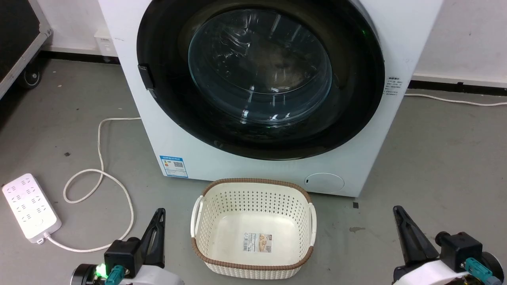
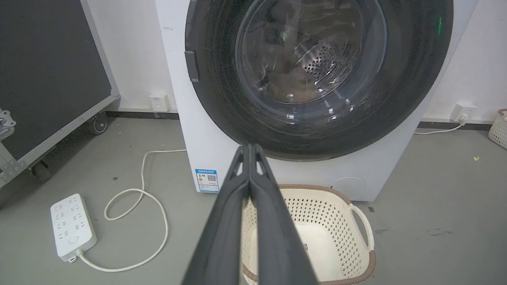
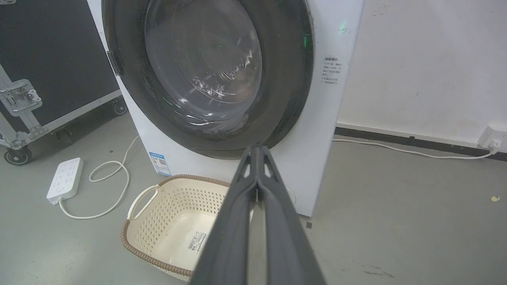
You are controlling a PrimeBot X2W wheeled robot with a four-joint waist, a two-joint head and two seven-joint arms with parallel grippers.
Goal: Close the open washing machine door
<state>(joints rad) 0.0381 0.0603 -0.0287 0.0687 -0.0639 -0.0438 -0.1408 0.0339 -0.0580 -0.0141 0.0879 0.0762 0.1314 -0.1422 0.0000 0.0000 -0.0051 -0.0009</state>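
The white washing machine (image 1: 222,166) fills the top of the head view. Its round black-rimmed door (image 1: 259,67) lies flat against the front, with the bulging glass window facing me and a small dark handle (image 1: 145,76) on its left rim. Through the glass of the door (image 2: 313,59) I see the steel perforated drum. My left gripper (image 1: 160,211) is low at the left, shut on nothing, well short of the machine. My right gripper (image 1: 397,209) is low at the right, also shut and empty. In the wrist views the left gripper (image 2: 249,147) and the right gripper (image 3: 257,148) point toward the door's lower rim.
A cream laundry basket (image 1: 253,184) with a brown rim stands on the floor right before the machine, between my grippers. A white power strip (image 1: 29,206) and its looping cord (image 1: 99,174) lie at the left. A black wheeled case (image 2: 47,71) stands at the far left.
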